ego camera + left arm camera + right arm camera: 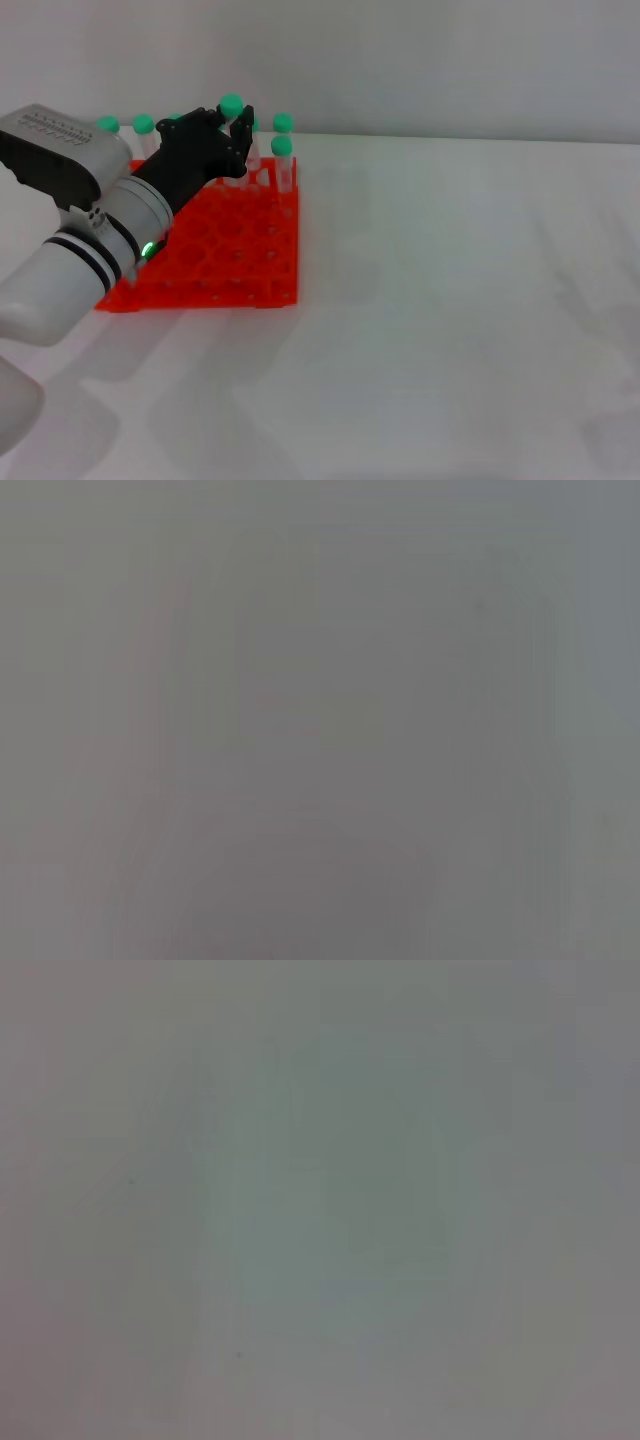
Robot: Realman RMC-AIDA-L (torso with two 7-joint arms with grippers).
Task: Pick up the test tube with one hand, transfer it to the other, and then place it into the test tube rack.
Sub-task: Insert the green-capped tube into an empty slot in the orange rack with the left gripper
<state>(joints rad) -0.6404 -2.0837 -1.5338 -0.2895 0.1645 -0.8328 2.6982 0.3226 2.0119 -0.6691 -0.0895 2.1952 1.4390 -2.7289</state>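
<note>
In the head view my left gripper [236,128], black, on the silver-white arm with a small green light, reaches over the back part of the orange-red test tube rack [232,262]. It is shut on a test tube [231,103], held upright; the tube's green cap shows above the fingers and its lower part is hidden behind them. The tube hangs over the rack's rear holes. My right gripper is out of view. Both wrist views show only a blank grey blur.
Several other green-capped tubes stand in the rack's back rows, such as one [283,147] at the rear right corner and one [143,124] at the rear left. The rack sits on a white table [450,300] before a white wall.
</note>
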